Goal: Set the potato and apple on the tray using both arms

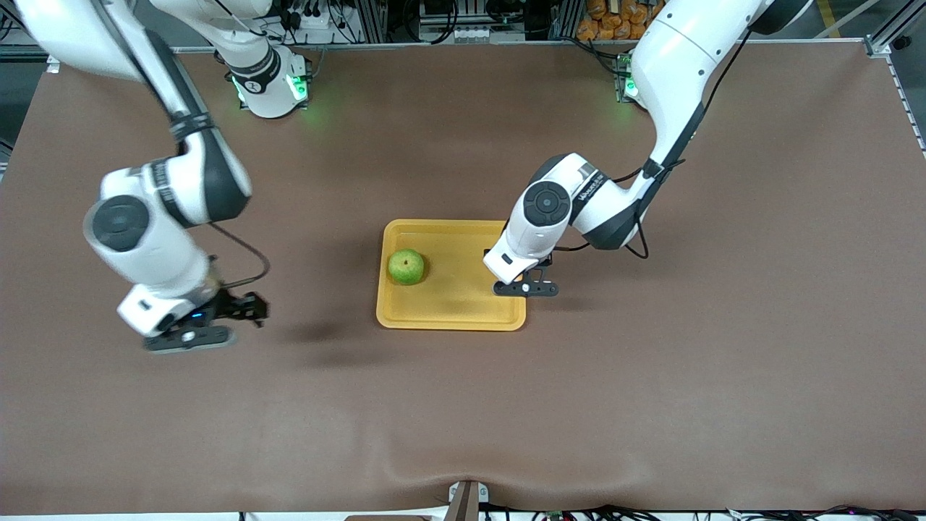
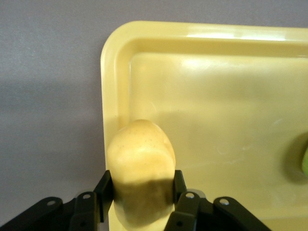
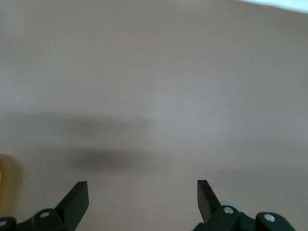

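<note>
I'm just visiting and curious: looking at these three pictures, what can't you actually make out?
- Potato: in the front view the left arm's wrist covers it; only the left wrist view shows it, held in the left gripper.
- Whether the potato touches the tray: its underside is cut off by the picture's edge.
- Apple: in the left wrist view, only a green sliver at the edge.
- Right gripper: blurred in the front view.
</note>
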### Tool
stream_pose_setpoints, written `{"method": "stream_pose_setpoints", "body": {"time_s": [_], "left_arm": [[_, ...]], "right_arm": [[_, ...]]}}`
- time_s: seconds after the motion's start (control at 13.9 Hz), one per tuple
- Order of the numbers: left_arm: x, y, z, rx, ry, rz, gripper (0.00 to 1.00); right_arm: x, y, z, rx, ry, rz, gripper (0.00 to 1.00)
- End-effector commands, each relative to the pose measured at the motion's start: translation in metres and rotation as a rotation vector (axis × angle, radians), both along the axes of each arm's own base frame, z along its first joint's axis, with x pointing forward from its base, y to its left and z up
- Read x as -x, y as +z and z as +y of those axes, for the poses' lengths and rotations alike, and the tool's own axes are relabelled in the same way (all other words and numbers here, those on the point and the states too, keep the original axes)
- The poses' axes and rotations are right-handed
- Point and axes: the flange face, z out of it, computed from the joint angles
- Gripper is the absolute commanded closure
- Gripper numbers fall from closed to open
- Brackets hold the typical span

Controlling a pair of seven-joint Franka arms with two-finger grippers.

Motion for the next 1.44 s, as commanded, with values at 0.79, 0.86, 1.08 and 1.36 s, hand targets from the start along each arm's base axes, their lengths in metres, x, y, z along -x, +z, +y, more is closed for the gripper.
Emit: {"method": "stream_pose_setpoints", "body": {"time_s": [0.79, 0.86, 1.08, 1.36], "left_arm": [[0.0, -0.031, -0.018, -0.043, -0.027, -0.01, 0.0], [0.0, -0.03, -0.018, -0.042, -0.027, -0.012, 0.0], [-0.009, -0.015, -0.02, -0.027, -0.02, -0.035, 0.0], [-0.026, 0.016, -0.003, -0.022, 0.006, -0.069, 0.0]], "right_arm": [[0.158, 0.091, -0.077, -0.137, 0.205, 0.146, 0.0], [0.152, 0.112, -0.075, -0.14, 0.214, 0.137, 0.0], [0.133, 0.143, -0.074, -0.142, 0.229, 0.093, 0.0], [0.1, 0.168, -0.07, -0.157, 0.258, 0.077, 0.0]]}}
